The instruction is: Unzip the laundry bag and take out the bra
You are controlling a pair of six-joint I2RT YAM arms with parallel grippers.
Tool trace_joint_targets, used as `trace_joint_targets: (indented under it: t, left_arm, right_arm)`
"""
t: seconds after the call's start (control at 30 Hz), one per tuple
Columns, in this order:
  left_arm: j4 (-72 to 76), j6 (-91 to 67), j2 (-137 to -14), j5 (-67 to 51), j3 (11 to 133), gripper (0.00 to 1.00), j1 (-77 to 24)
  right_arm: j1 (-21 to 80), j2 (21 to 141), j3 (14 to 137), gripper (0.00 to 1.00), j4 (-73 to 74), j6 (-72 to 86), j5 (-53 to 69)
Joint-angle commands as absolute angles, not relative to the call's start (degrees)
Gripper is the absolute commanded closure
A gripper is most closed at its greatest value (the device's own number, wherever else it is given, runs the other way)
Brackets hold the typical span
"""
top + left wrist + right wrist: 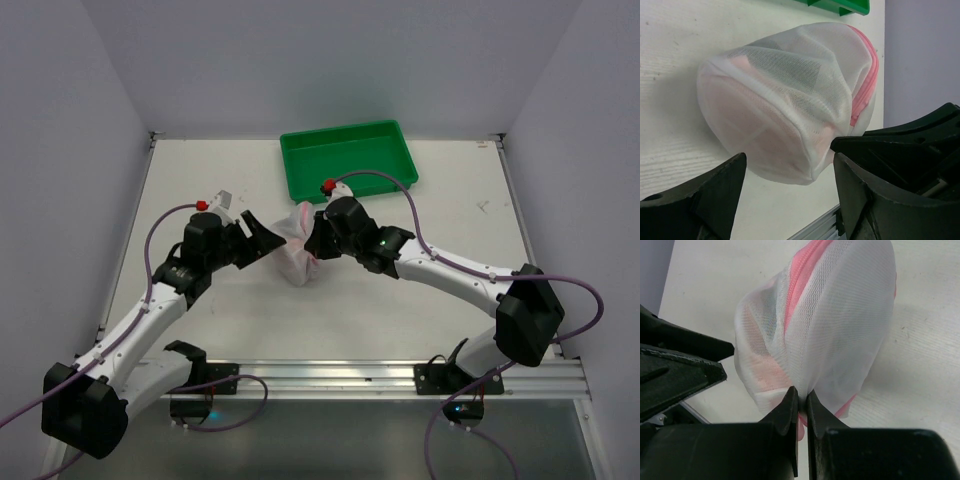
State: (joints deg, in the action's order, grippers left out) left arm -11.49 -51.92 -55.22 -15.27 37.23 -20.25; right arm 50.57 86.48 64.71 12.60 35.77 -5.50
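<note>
The laundry bag [298, 256], a white mesh dome with a pink zipper edge, is held up above the table's middle between both arms. My right gripper [318, 240] is shut on a pinch of its mesh beside the pink zipper trim [802, 395]; the bag [830, 320] bulges beyond the fingers. To the bag's left, my left gripper [262, 240] is open, its fingers apart just below the bag's rounded end [789, 161], not gripping it. The zipper [867, 75] appears closed. The bra shows only as a peach-pink shape through the mesh [755, 135].
A green rectangular tray [348, 158] stands just behind the bag at the back. The right gripper's black body [910, 150] sits close to my left fingers. Grey walls enclose the table on three sides; a metal rail [330, 375] runs along the near edge.
</note>
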Motion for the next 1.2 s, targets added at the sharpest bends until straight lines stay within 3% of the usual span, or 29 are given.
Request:
trace_joint_targets:
  t: [0.0,0.13,0.23,0.27,0.33,0.37,0.4,0.53,0.63,0.67,0.8,0.9,1.17]
  left_arm:
    - [-9.5,-54.7,-54.6,-16.2,36.1,0.27,-21.7]
    - [-5.4,-56.3,-56.9,-15.5,34.8,0.32,-24.4]
    - [-4.6,-56.3,-59.1,-13.7,35.2,0.44,-25.8]
    - [-4.5,-56.3,-59.4,-13.1,35.2,0.59,-25.8]
    - [-4.6,-55.8,-59.8,-12.2,35.7,0.77,-25.8]
    - [-4.7,-55.5,-59.8,-11.5,36.0,0.93,-25.8]
    - [-4.9,-55.2,-59.6,-11.1,36.8,0.98,-25.8]
    - [-6.3,-52.9,-59.6,-10.4,39.2,1.0,-25.8]
    - [-7.5,-51.4,-59.9,-10.1,40.9,1.0,-25.8]
    - [-7.9,-51.1,-60.0,-9.9,41.4,1.0,-25.8]
    - [-9.3,-50.0,-60.6,-8.7,42.4,1.0,-25.8]
    - [-9.8,-49.5,-61.8,-8.6,43.4,1.0,-25.8]
    - [-8.5,-49.7,-63.1,-9.8,44.6,1.0,-25.8]
  right_arm:
    - [50.6,85.1,66.1,1.0,8.3,41.0,-5.4]
    - [50.5,85.1,64.2,1.0,5.7,42.9,-4.1]
    - [50.6,85.1,63.1,1.0,5.0,43.4,-2.4]
    - [50.5,84.7,62.7,1.0,4.7,43.5,-2.2]
    - [49.8,84.2,61.1,1.0,4.8,43.6,-2.7]
    - [49.2,83.4,60.3,1.0,4.8,43.8,-2.4]
    - [48.3,82.9,59.2,1.0,4.7,44.0,-2.0]
    - [41.2,79.3,52.2,0.95,4.3,44.5,1.6]
    - [36.4,76.0,47.8,0.77,4.4,44.1,2.3]
    - [35.2,75.1,46.8,0.65,4.5,44.0,2.2]
    - [31.6,71.1,45.3,0.43,9.0,41.9,-2.9]
    - [31.9,69.3,47.2,0.4,13.5,37.2,-4.1]
    - [34.7,65.3,45.0,0.41,2.7,33.7,4.2]
